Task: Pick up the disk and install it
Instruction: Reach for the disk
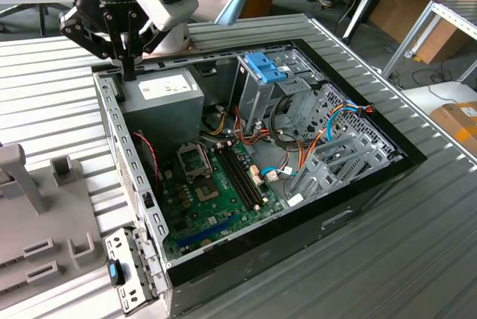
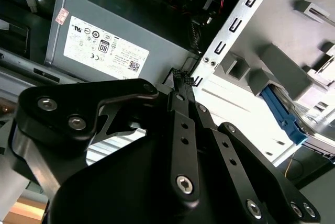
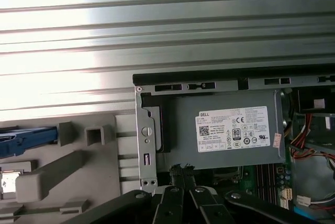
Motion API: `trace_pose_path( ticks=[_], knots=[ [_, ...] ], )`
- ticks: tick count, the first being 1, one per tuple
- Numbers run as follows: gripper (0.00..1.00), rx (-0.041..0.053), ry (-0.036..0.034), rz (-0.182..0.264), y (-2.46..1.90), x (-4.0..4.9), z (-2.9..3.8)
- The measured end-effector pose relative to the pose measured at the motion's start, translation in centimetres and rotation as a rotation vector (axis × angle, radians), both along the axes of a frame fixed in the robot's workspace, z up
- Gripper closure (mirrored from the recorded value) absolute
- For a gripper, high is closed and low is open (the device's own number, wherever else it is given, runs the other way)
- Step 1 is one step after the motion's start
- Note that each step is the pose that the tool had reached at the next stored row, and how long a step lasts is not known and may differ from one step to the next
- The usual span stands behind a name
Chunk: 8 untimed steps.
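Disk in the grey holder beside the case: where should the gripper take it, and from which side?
Probably from above, closing across the disk onto its blue-railed edges: it sits in the grey holder, whose posts block a sideways approach. Most of the disk is cut off, so the far edge is unconfirmed. The gripper is shut, above the case corner.

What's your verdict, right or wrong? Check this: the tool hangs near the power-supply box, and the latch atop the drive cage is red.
Wrong on the colour: the exterior view shows the latch atop the drive cage is blue. The tool does hang near the power-supply box.
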State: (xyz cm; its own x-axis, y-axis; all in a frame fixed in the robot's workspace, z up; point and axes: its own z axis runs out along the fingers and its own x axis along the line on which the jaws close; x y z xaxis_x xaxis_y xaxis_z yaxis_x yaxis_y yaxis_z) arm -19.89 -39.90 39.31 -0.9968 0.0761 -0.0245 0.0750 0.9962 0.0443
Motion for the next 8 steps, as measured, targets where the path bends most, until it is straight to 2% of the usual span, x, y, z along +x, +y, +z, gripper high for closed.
trace_pose_path(
  ticks=[8],
  knots=[
    [0.89,0.0,0.0,0.0,0.0,-1.03,-0.01]
  ],
)
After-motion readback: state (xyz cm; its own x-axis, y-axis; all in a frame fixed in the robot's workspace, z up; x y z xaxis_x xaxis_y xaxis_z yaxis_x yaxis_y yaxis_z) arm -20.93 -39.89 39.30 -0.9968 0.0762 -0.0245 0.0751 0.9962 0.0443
